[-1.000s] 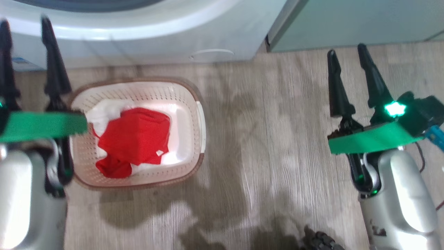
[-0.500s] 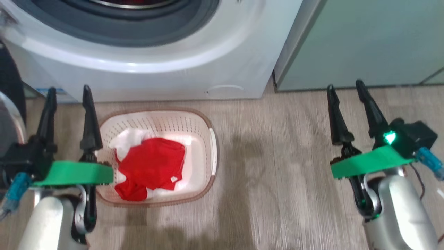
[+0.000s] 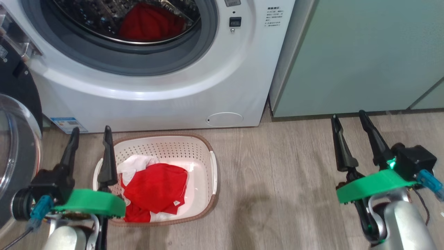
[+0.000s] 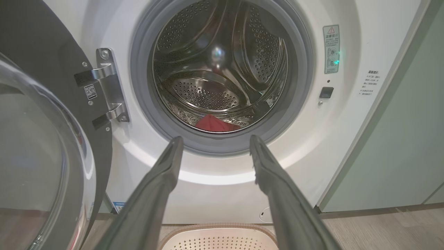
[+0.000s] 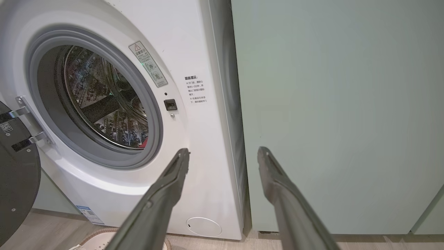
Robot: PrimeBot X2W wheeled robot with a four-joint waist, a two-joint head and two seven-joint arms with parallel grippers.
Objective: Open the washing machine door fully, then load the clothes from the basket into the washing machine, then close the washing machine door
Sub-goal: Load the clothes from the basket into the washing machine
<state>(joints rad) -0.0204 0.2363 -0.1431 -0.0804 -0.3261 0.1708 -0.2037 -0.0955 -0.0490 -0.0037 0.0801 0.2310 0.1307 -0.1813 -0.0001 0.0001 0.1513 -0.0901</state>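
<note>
- Door [image 3: 17, 90] stood wide open, left of washer [image 3: 156, 93]: opening looked done.
- Red cloth [image 3: 149, 24] lay in washer's drum [image 4: 208, 93]; clothes [image 3: 156, 187] lay in basket [image 3: 208, 163] before washer: loading and closing remained.
- Left gripper [image 3: 91, 129] and right gripper [image 3: 348, 114], before washer, gaped empty.

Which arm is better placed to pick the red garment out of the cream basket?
Left. The open left gripper hangs beside the cream perforated basket holding the red mesh garment; the open right gripper is far off over the wooden floor.
</note>
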